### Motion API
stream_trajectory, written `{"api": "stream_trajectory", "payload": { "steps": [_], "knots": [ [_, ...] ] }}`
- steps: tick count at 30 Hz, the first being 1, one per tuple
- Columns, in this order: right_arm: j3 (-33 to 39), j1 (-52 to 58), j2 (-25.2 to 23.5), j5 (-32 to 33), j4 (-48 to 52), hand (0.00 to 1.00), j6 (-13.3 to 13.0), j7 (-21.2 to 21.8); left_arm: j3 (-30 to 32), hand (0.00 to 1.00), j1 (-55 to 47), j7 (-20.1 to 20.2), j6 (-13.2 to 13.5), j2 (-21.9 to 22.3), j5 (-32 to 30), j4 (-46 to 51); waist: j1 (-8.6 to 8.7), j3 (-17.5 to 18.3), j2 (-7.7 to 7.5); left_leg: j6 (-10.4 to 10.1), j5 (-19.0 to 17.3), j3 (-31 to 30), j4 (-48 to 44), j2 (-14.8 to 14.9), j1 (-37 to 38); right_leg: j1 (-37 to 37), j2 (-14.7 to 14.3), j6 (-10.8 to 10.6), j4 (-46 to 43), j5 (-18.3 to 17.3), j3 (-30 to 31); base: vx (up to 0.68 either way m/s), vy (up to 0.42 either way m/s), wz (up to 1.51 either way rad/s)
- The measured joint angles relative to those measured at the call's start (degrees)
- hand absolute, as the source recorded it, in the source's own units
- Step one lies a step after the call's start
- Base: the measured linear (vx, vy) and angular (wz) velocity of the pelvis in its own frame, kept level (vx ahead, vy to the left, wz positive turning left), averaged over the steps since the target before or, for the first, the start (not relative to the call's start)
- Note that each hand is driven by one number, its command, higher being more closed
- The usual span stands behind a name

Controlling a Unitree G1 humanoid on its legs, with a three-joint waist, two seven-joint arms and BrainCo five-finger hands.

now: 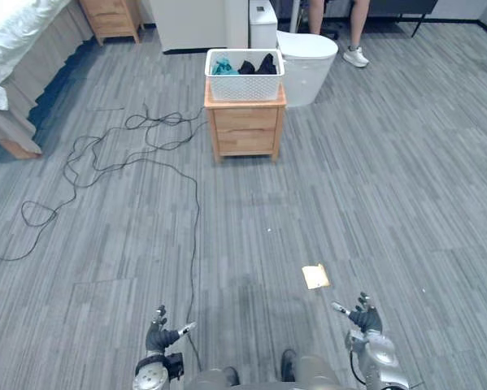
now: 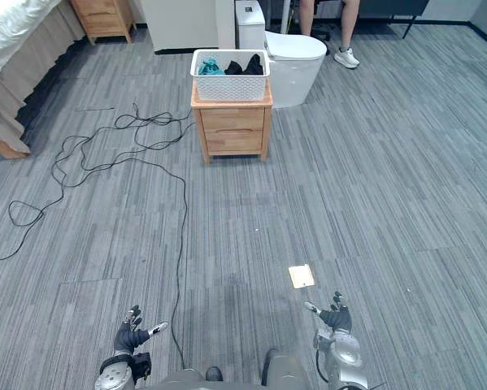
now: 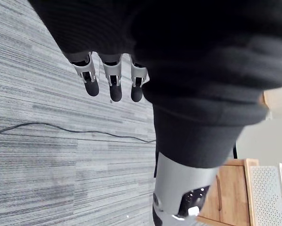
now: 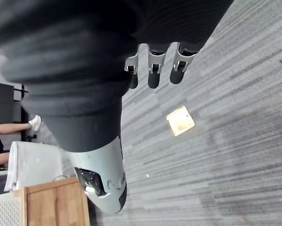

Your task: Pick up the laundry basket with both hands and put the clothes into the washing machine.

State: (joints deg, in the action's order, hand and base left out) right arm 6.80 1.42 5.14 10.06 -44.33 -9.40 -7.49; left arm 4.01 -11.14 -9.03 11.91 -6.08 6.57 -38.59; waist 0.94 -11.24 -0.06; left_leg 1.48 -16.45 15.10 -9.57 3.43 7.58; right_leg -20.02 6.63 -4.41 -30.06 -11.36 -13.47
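A white perforated laundry basket [image 1: 244, 81] stands on a small wooden nightstand [image 1: 245, 127] far ahead, holding teal and black clothes [image 1: 247, 67]. Right behind it stands a white round-bodied toilet [image 1: 307, 61]. My left hand [image 1: 158, 333] is low at the bottom left, far from the basket, its fingers [image 3: 113, 81] straight and holding nothing. At the bottom right my right hand [image 1: 363, 320] is likewise open, with relaxed fingers [image 4: 154, 68] over bare floor.
A long black cable [image 1: 121, 162] loops across the grey floor on the left. A small yellowish square [image 1: 315, 276] lies on the floor near my right hand. A bed [image 1: 15, 49] is at the far left. A person's legs [image 1: 355, 28] stand behind the toilet.
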Motion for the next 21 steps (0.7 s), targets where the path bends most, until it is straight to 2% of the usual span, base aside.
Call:
{"api": "stream_trajectory", "payload": {
  "steps": [1, 2, 3, 4, 5, 6, 7, 8, 9, 11, 12, 13, 14, 15, 18, 19, 20, 21],
  "knots": [
    [-0.02, -0.07, 0.01, -0.03, 0.78, 0.00, -0.04, 0.00, 0.02, 0.00, 0.44, -0.01, -0.03, -0.09, 0.05, -0.01, 0.00, -0.32, 0.05, -0.31, -0.12, -0.10, 0.63, 0.51, 0.88, -0.81, -0.64, -0.13, 2.42, 0.37, -0.32, 0.34, -0.044, 0.13],
    [-0.06, -0.55, 0.13, -0.03, 1.85, 0.00, -0.16, -0.03, -0.01, 0.00, 1.44, -0.02, -0.07, -0.39, 0.07, -0.12, 0.28, -0.96, 0.13, -1.19, 0.27, -0.55, 2.13, 1.31, 2.46, -2.02, -1.91, -0.07, 8.72, 3.04, -0.34, 0.47, -0.086, 0.28],
    [-0.09, -0.75, 0.41, -0.05, 2.87, 0.00, -0.23, -0.04, -0.10, 0.00, 2.03, -0.08, -0.08, -0.37, 0.06, -0.17, 1.32, -1.22, -0.04, -2.76, 0.26, -1.20, 3.90, 1.75, 4.39, -2.81, -2.94, -0.04, 14.95, 6.67, -0.12, 0.41, -0.097, 0.35],
    [-0.09, -0.71, 0.57, -0.05, 3.21, 0.00, -0.34, -0.06, -0.13, 0.00, 2.23, -0.11, -0.08, -0.36, 0.06, -0.23, 1.59, -1.20, -0.26, -3.63, -0.07, -1.43, 4.49, 1.75, 5.39, -3.03, -3.01, 0.25, 16.47, 8.43, 0.57, 0.56, -0.148, 0.43],
    [-0.11, -0.37, 1.23, -0.09, 3.28, 0.00, -0.40, -0.05, -0.10, 0.00, 2.38, -0.18, -0.08, -0.56, 0.00, -0.47, 1.79, -1.37, -0.41, -5.82, -1.43, -2.37, 4.73, 2.01, 7.72, -3.44, -2.64, 2.60, 15.73, 13.03, 1.90, 0.69, -0.229, 0.43],
    [-0.30, -0.08, 2.05, -0.18, 3.12, 0.00, -0.30, -0.01, -0.67, 0.00, 3.01, -0.18, -0.06, 0.18, -0.07, -0.78, 1.61, -1.50, 0.30, -7.33, -2.19, -3.42, 1.57, 3.36, 7.88, -4.33, -2.85, 5.41, 9.42, 12.44, 0.91, 0.68, -0.252, 0.43],
    [-0.72, -0.03, 2.12, -0.22, 3.11, 0.00, -0.26, -0.02, -1.56, 0.00, 3.09, -0.04, -0.04, 0.29, -0.11, -0.92, 1.51, -1.74, 0.86, -8.49, -1.53, -3.85, -4.80, 4.76, 5.66, -4.26, -2.91, 6.16, 6.68, 9.40, 0.38, 0.67, -0.314, 0.35],
    [-1.16, -0.01, 2.09, -0.60, 3.18, 0.00, -0.25, 0.07, -1.76, 0.00, 3.18, 0.05, -0.04, 0.66, -0.11, -1.28, 1.51, -2.03, 1.29, -10.85, 0.14, -4.19, -14.27, 6.72, 1.71, -2.87, -3.12, 6.68, 5.95, 7.05, -0.44, 0.61, -0.310, 0.27],
    [-1.36, 0.07, 2.04, -0.73, 3.61, 0.00, -0.19, 0.17, -1.33, 0.00, 3.15, 0.06, -0.13, 1.76, -0.10, -1.51, 1.26, -2.81, 2.61, -10.57, 6.23, -5.42, -31.43, 10.36, -5.07, 1.02, -4.80, 7.74, 7.22, 5.35, -1.41, 0.62, -0.311, 0.18],
    [-2.54, -0.03, 1.66, -0.67, 4.10, 0.00, -0.18, 0.05, -1.10, 0.00, 2.45, 0.16, -0.20, 2.35, -0.08, -1.47, 0.72, -3.18, 3.00, -10.45, 6.46, -5.53, -48.23, 14.10, -11.66, 6.67, -6.88, 9.17, 9.27, 3.71, -1.88, 0.56, -0.212, -0.01],
    [-2.61, 0.02, 0.55, -0.54, 5.74, 0.00, -0.36, -0.02, -1.14, 0.00, 2.47, 0.20, -0.22, 2.56, -0.05, -1.44, 0.08, -3.94, 2.30, -9.15, 5.68, -4.97, -55.26, 15.10, -15.18, 11.89, -7.58, 10.01, 11.62, 3.12, -1.72, 0.69, -0.192, -0.10],
    [-2.36, 0.04, -0.57, -0.41, 7.72, 0.00, -0.61, -0.06, -1.18, 0.00, 2.48, 0.21, -0.17, 2.67, -0.04, -0.88, -0.87, -4.48, 0.73, -7.47, 4.65, -2.08, -56.84, 15.00, -19.33, 17.68, -7.60, 10.38, 15.59, 2.86, -0.80, 0.67, -0.169, -0.06],
    [-2.33, 0.01, -0.78, -0.40, 7.96, 0.00, -0.76, -0.05, -1.18, 0.00, 2.44, 0.21, -0.17, 2.67, -0.04, -0.72, -1.13, -4.41, 0.59, -7.21, 4.49, -1.55, -56.46, 14.92, -20.22, 18.51, -7.60, 10.38, 16.42, 2.86, -0.62, 0.51, -0.107, -0.16],
    [-2.30, -0.04, -1.06, -0.41, 8.84, 0.00, -1.15, -0.05, -1.19, 0.00, 2.47, 0.22, -0.08, 2.72, -0.03, 0.03, -1.97, -4.34, -0.11, -6.04, 3.75, 0.00, -53.18, 14.16, -24.11, 21.92, -7.61, 9.96, 20.15, 2.57, 0.10, 0.50, -0.059, -0.21],
    [-2.34, -2.02, -1.13, -0.44, 7.69, 0.00, -1.28, -0.09, -1.16, 0.00, 2.30, 0.19, -0.10, 2.60, -0.04, 0.26, -3.57, -5.09, -0.87, -5.59, 3.91, -0.26, -31.94, 9.55, -31.03, 28.14, -6.66, 7.57, 25.91, 1.05, 1.85, 0.50, 0.050, -0.27],
    [-2.18, -2.29, -1.02, -0.48, 6.75, 0.00, -1.26, -0.10, -1.06, 0.00, 2.48, 0.16, -0.07, 2.72, 0.03, 0.74, -4.04, -5.26, -1.15, -7.67, 6.25, -2.62, -18.06, 6.56, -31.25, 30.73, -5.80, 6.50, 27.43, 0.25, 2.33, 0.52, 0.149, -0.25],
    [-2.13, -2.17, -0.80, -0.48, 6.35, 0.00, -1.29, -0.14, -1.10, 0.00, 2.34, 0.14, -0.08, 2.85, 0.02, 0.94, -4.58, -4.87, -0.69, -7.70, 8.52, -3.58, -10.78, 5.41, -30.40, 31.69, -5.83, 5.95, 28.23, -0.06, 2.60, 0.53, 0.193, -0.47],
    [-2.32, -1.89, -0.17, -0.56, 5.01, 0.00, -1.31, -0.17, -1.15, 0.00, 2.11, 0.06, -0.01, 2.94, 0.02, 0.94, -5.32, -4.47, 0.00, -6.51, 14.53, -4.90, -5.80, 5.35, -30.03, 33.89, -5.87, 3.82, 29.03, -2.13, 3.74, 0.43, 0.191, -0.51]
  ]
}}
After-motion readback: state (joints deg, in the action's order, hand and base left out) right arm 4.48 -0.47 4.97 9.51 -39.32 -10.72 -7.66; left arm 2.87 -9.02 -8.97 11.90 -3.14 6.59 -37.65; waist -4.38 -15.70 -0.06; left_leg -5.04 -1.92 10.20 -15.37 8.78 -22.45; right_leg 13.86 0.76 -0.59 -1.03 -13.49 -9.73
